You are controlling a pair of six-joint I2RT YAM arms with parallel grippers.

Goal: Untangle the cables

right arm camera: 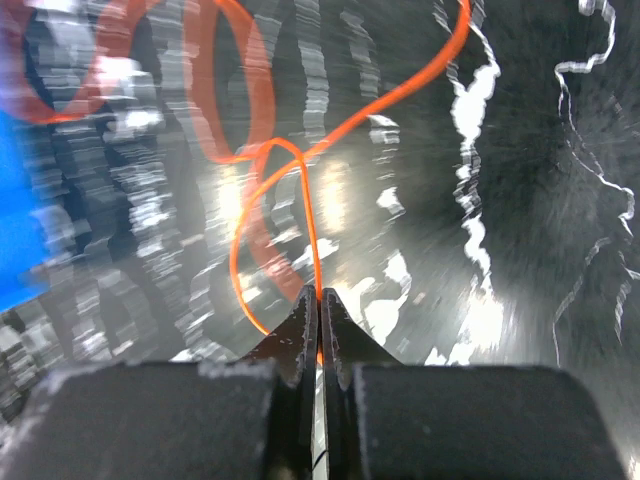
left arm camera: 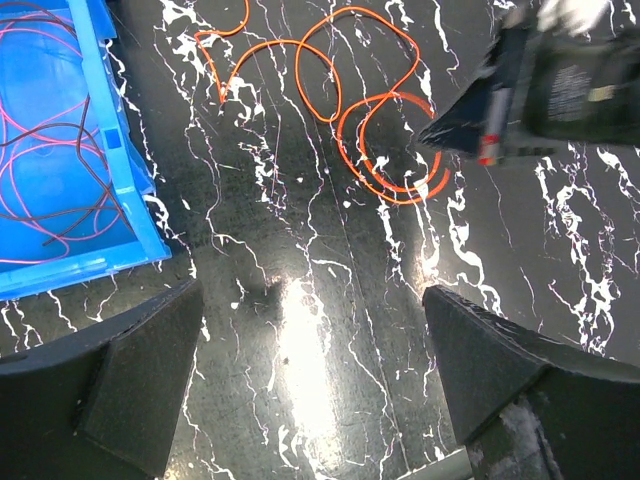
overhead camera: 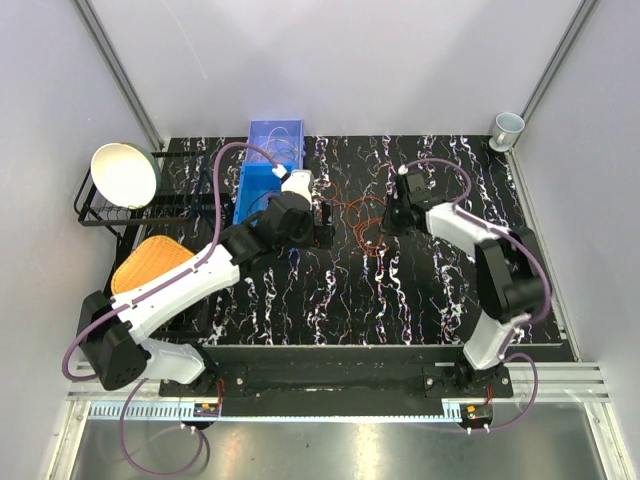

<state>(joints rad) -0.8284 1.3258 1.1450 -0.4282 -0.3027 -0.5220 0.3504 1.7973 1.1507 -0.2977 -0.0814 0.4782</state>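
Observation:
A thin orange cable [overhead camera: 367, 222] lies in loose loops on the black marbled table between the two arms; it also shows in the left wrist view [left arm camera: 372, 140] and the right wrist view [right arm camera: 268, 200]. My right gripper [right arm camera: 319, 298] is shut on a strand of this orange cable; in the top view it [overhead camera: 388, 226] sits at the loops' right edge. My left gripper [left arm camera: 310, 330] is open and empty, high over the table just left of the loops, next to the bin [overhead camera: 326, 222]. Red and brown cables [left arm camera: 50, 150] lie coiled in the blue bin [left arm camera: 120, 150].
The blue bin [overhead camera: 262, 165] stands at the back, left of centre. A black dish rack [overhead camera: 100, 205] with a white bowl [overhead camera: 126, 174] and a yellow waffle-patterned item [overhead camera: 150, 262] is at the left. A mug [overhead camera: 507, 128] stands at the back right corner.

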